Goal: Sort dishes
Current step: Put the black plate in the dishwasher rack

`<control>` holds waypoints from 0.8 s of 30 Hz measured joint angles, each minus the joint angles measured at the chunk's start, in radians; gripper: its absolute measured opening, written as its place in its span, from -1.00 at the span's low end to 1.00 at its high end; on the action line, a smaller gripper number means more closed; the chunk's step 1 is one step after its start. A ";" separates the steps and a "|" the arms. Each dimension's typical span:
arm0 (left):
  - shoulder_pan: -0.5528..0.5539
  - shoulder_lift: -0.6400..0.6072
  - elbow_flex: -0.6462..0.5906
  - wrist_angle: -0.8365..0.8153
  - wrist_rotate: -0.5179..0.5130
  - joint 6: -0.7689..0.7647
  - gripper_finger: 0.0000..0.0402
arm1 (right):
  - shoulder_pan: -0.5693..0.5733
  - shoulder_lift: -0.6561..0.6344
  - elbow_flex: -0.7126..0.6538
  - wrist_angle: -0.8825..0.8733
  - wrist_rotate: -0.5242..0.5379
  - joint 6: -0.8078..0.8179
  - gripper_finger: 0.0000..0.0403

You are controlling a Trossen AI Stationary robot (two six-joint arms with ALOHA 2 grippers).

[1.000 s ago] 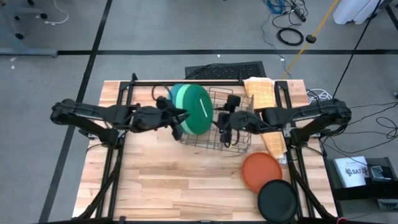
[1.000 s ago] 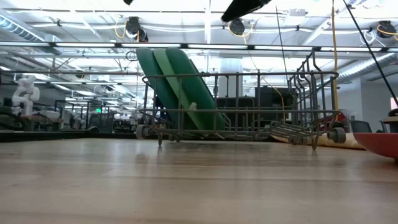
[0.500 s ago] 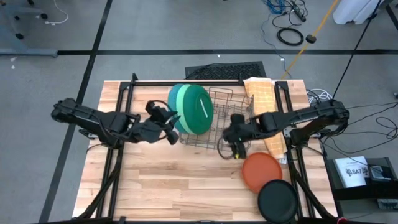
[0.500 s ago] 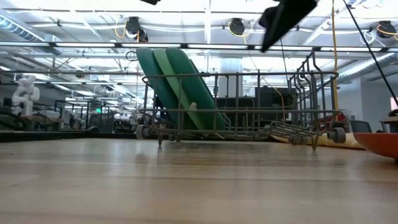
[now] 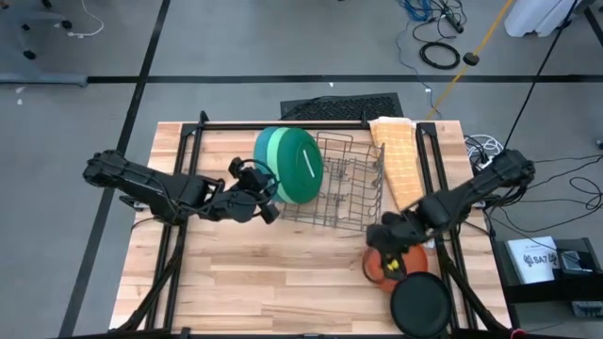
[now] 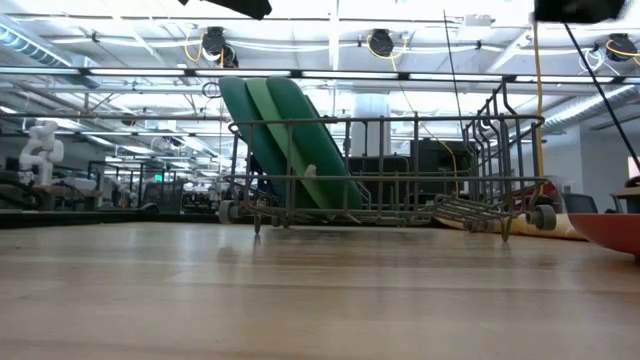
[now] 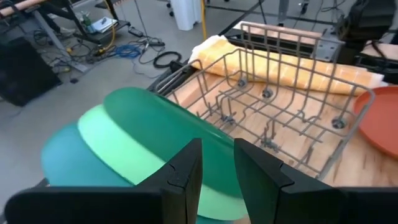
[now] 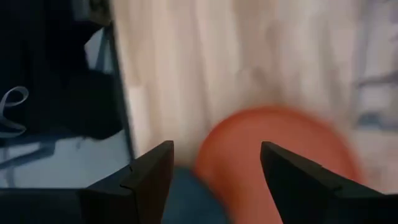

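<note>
Three large plates, teal, light green and dark green [image 5: 288, 165], stand on edge, leaning, at the left end of the grey wire rack [image 5: 347, 188]; they also show in the low view [image 6: 290, 140]. The orange plate [image 5: 400, 268] lies flat on the table at the near right, with the black plate [image 5: 420, 306] lapping over its near edge. My right gripper [image 5: 382, 247] hovers open above the orange plate [image 8: 273, 149], touching nothing. My left gripper [image 5: 270, 195] is beside the standing plates [image 7: 143, 137], fingers a narrow gap apart [image 7: 217, 158], empty.
A folded yellow-orange cloth [image 5: 399, 169] lies along the rack's right side. The rack's right part [image 7: 280, 106] holds no plates. Bare wooden table [image 5: 273, 273] spreads in front of the rack. Black frame rails [image 5: 188, 151] run along both sides of the table.
My right gripper has swung from over the rack toward the table's near right corner and now hangs over the orange plate. My left gripper has drawn back a little from the standing plates. The plates have stayed put.
</note>
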 joint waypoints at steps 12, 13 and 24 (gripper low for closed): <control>-0.039 0.000 0.000 0.102 0.053 0.053 -0.48 | 0.278 0.005 -0.037 -0.093 0.018 0.198 0.16; -0.043 0.000 0.000 0.105 0.054 0.055 -0.48 | 0.294 0.005 -0.054 -0.094 0.024 0.204 0.16; -0.056 0.000 0.000 0.105 0.076 0.055 -0.48 | 0.365 0.066 -0.259 -0.010 0.034 0.180 0.16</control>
